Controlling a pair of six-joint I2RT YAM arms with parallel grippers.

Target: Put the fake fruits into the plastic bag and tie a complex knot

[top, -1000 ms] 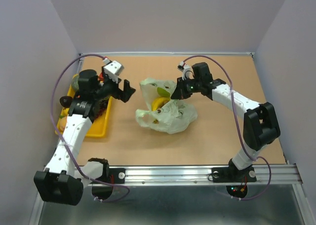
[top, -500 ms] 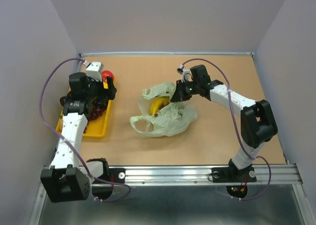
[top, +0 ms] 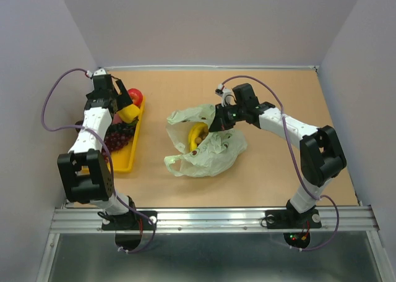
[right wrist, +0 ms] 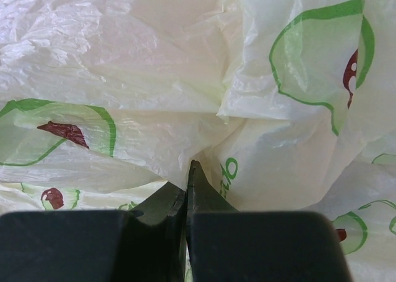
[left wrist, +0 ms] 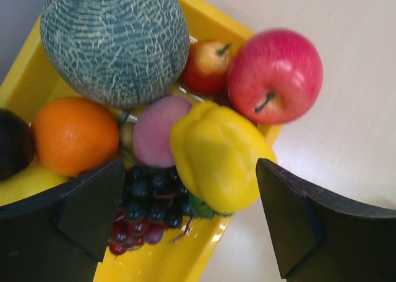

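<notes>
**Left arm.** The left gripper (left wrist: 192, 192) is held with its fingers spread wide apart, and nothing is gripped. A yellow pepper (left wrist: 219, 155) is located directly ahead of the gap between the fingers. The purple grapes (left wrist: 151, 201) are located just inside the finger at the left of the wrist view. Beyond the pepper, a pink round fruit (left wrist: 154, 130) and the orange (left wrist: 74, 133) are found. The red apple (left wrist: 275, 75) is positioned further out on the right-finger side, at the rim of the yellow tray (left wrist: 216, 19). The green melon (left wrist: 114, 41) is seated farthest from the fingertips. All of these fake fruits are carried in the tray.

**Right arm.** The right gripper (right wrist: 187, 189) is held with its fingers pressed together. A fold of the plastic bag (right wrist: 154, 78) appears to be clamped at the tips, although the pinch point is partly hidden by the film. Crinkled film is spread beyond the fingertips on every side.

**Overhead view.** The bag is seen lying on the table (top: 278, 170) with its mouth open. A yellow banana (top: 198, 133) is contained inside, just beside the right gripper. The bag is kept well apart from the tray.
</notes>
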